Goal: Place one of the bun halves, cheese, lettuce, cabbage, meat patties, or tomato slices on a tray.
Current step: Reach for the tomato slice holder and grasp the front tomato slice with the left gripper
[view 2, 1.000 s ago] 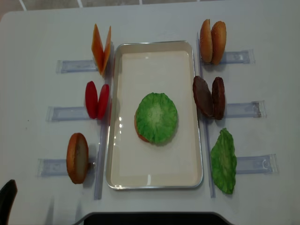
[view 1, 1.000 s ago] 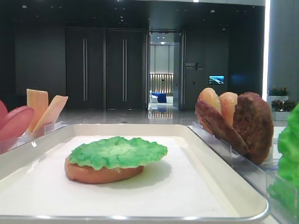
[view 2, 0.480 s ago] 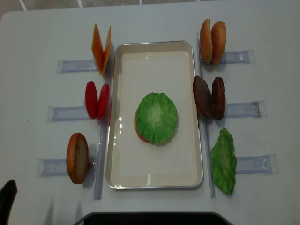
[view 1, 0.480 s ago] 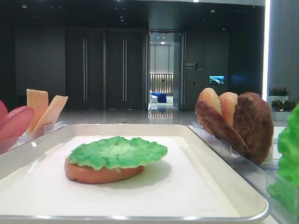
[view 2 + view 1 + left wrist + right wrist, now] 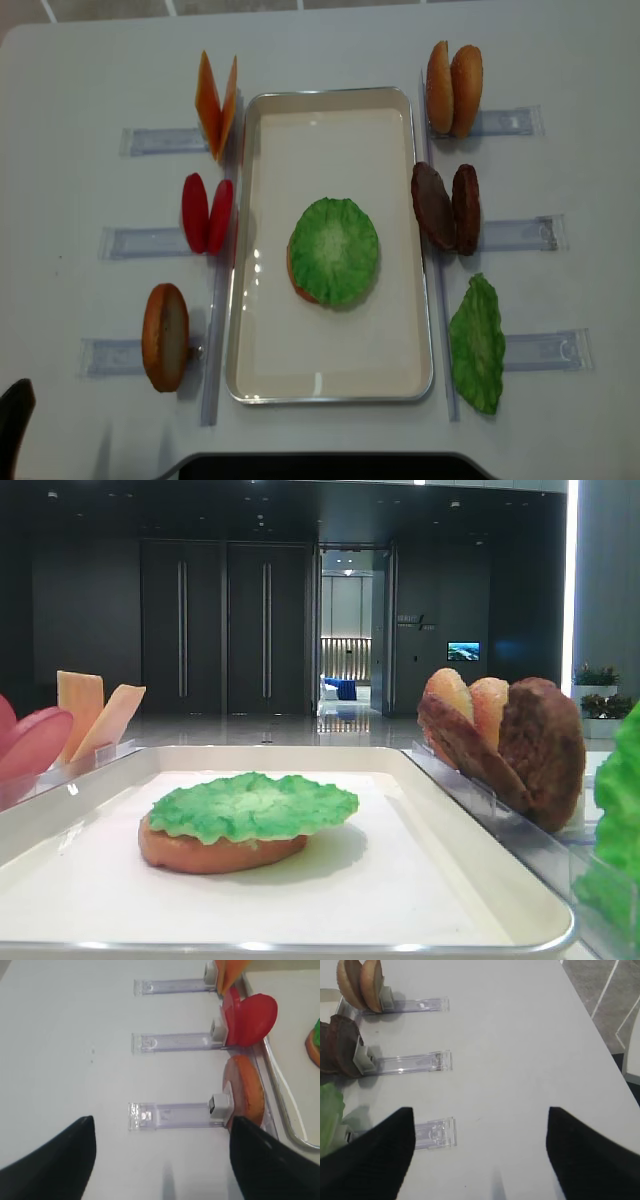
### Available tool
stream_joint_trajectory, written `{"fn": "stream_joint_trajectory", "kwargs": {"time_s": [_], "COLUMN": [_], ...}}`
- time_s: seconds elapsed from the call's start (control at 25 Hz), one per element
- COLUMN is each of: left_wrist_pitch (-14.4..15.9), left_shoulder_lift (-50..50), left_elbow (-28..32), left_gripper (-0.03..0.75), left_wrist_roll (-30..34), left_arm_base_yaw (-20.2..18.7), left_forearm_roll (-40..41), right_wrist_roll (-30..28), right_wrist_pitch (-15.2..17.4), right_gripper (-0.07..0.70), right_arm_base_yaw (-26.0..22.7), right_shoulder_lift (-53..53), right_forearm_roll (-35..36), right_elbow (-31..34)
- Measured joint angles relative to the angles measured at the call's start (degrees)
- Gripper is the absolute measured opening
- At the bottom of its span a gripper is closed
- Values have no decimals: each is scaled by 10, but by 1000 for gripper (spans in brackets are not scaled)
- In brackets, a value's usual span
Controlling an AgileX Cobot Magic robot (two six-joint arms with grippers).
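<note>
Judging from the stack, I took the next layer as the step in hand. Tray (image 5: 331, 385) already carried a bun half with lettuce (image 5: 334, 250) on top, near its centre. Left gripper (image 5: 162, 1155) hung over the counter (image 5: 80, 180) beside the left holders, jaws spread wide, empty. Right gripper (image 5: 480, 1155) sat the same way by the right holders, jaws wide, nothing held. Tomato slices (image 5: 207, 214) stood on edge just left of the tray, cheese (image 5: 217, 104) behind them, patties (image 5: 447, 208) on edge to the right. For tomato I'd have gone left arm: line the jaws across the disc's thin edge, lift straight up clear of the holder, then lay it flat on the lettuce. Main risk I saw was nudging the neighbouring slice over.
</note>
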Motion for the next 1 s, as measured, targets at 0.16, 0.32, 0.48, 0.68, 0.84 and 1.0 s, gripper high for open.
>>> {"fn": "stream_joint_trajectory", "kwargs": {"time_s": [0.16, 0.32, 0.48, 0.68, 0.84, 1.0], "left_wrist_pitch": [-21, -59, -74, -84, -96, -98], "left_shoulder_lift": [118, 263, 412, 581, 688, 768], "left_elbow": [-27, -65, -113, -184, -241, -300], "left_gripper": [636, 636, 636, 636, 636, 636], "left_wrist_roll": [-15, -19, -12, -7, -5, -4], "left_arm_base_yaw": [0, 0, 0, 0, 0, 0], "left_forearm_roll": [-4, -6, -6, -4, -4, -4], "right_wrist_roll": [0, 0, 0, 0, 0, 0], "right_wrist_pitch": [0, 0, 0, 0, 0, 0], "right_gripper": [518, 518, 518, 518, 518, 518], "right_arm_base_yaw": [0, 0, 0, 0, 0, 0], "right_shoulder_lift": [0, 0, 0, 0, 0, 0], "right_forearm_roll": [0, 0, 0, 0, 0, 0], "right_elbow": [0, 0, 0, 0, 0, 0]}}
